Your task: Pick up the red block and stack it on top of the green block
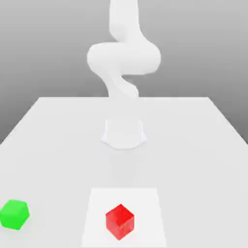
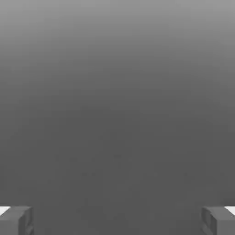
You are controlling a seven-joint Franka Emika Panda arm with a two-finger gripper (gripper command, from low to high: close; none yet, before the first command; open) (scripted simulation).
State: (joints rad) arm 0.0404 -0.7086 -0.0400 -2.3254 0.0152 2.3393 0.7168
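The red block (image 1: 119, 222) sits on the white table near the front edge, about in the middle of the exterior view. The green block (image 1: 14, 214) rests on the table far toward the exterior view's left, well apart from the red one. In the hand view my gripper (image 2: 117, 221) is open, its grey fingertips (image 2: 18, 220) standing far apart with nothing between them and a plain grey background beyond. The white arm (image 1: 123, 58) rises from its base and leaves the exterior view at the top, high above both blocks.
The arm's round base (image 1: 124, 133) stands mid-table behind the blocks. A lighter square patch (image 1: 145, 203) marks the table under the red block. The table (image 1: 193, 145) spreads wide to both sides.
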